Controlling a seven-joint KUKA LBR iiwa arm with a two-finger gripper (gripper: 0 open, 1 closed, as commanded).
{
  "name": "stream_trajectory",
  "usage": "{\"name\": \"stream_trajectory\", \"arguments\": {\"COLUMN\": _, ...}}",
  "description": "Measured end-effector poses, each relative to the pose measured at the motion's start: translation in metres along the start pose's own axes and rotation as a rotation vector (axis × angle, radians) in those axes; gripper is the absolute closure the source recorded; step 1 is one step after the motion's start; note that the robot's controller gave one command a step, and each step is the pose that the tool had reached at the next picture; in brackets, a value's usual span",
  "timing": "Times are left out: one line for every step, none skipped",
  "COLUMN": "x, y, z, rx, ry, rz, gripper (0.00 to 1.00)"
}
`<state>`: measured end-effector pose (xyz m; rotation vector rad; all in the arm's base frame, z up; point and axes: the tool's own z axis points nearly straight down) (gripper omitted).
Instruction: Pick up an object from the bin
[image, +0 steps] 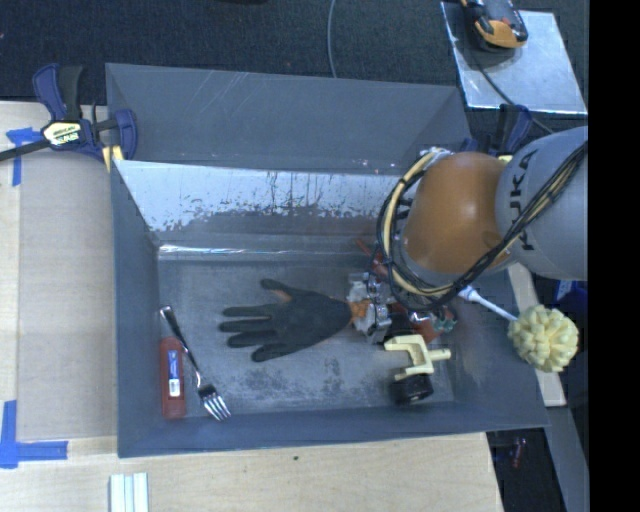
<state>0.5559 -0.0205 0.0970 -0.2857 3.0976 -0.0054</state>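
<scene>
My gripper (368, 306) hangs low over the bin floor, right of centre, under the arm's orange cover. It is at the cuff end of a black glove (285, 322), which lies flat in the middle of the bin with its fingers spread to the left. Whether the gripper touches the cuff is hidden. Just below and to the right of the gripper lies a small cream-coloured piece on a black round part (414, 370).
A metal fork lies along the bin's left side, tines toward the front. A pale yellow knobbly ball on a white stick (544, 338) rests against the right wall. Between the glove and the fork is bare floor.
</scene>
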Motion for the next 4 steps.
{"name": "stream_trajectory", "arguments": {"x": -0.004, "y": 0.001, "z": -0.067, "rx": -0.001, "ry": 0.003, "rz": -0.009, "gripper": 1.0}}
{"name": "stream_trajectory", "arguments": {"x": -0.001, "y": 0.005, "z": -0.069, "rx": 0.001, "ry": -0.004, "rz": 0.014, "gripper": 1.0}}
{"name": "stream_trajectory", "arguments": {"x": -0.002, "y": 0.012, "z": -0.074, "rx": 0.001, "ry": -0.005, "rz": -0.008, "gripper": 1.0}}
{"name": "stream_trajectory", "arguments": {"x": 0.001, "y": 0.014, "z": -0.159, "rx": 0.0, "ry": 0.001, "rz": 0.017, "gripper": 1.0}}
